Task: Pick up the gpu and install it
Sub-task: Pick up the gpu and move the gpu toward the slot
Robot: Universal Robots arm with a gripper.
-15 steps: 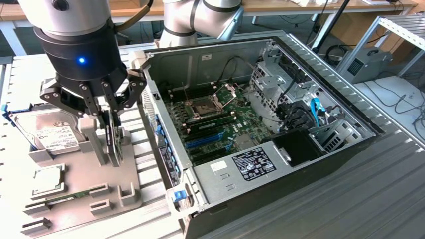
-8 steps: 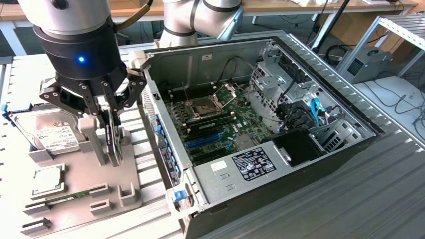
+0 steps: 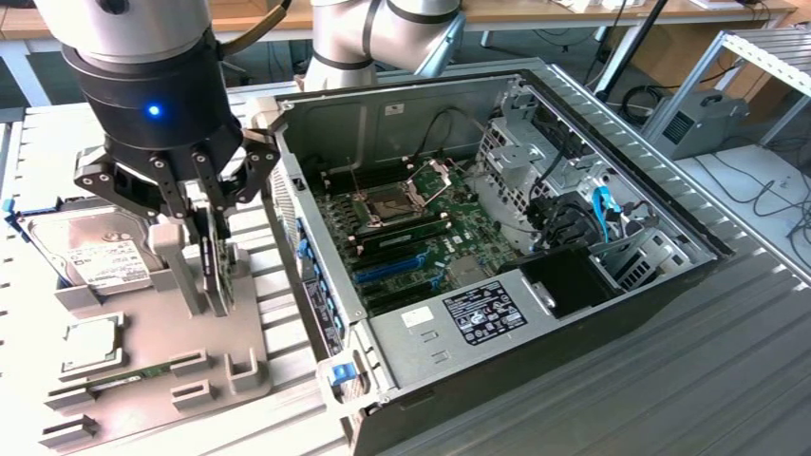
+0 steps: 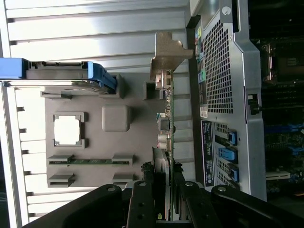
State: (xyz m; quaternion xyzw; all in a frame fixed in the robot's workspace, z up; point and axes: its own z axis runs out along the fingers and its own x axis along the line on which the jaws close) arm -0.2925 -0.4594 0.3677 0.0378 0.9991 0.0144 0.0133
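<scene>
The gpu (image 3: 223,280) stands on edge in the grey holder tray (image 3: 152,328), at the exterior view's left beside the open computer case (image 3: 659,204). My gripper (image 3: 211,261) comes straight down on it, its fingers shut against the card's two faces. In the wrist view the gpu (image 4: 167,121) is edge-on, running from between my fingertips (image 4: 164,190) to its silver end bracket (image 4: 168,52). Its lower edge still sits at the tray's holder posts. Inside the case, the motherboard (image 3: 419,223) lies exposed with blue expansion slots (image 3: 386,268).
The tray also holds a hard drive (image 3: 89,252) in blue rails (image 4: 61,71), a square processor (image 3: 91,342) (image 4: 66,130) and a narrow memory stick (image 4: 90,161). The case's perforated rear wall (image 4: 221,71) stands close beside the card. Cables and a drive cage (image 3: 595,223) fill the case's far side.
</scene>
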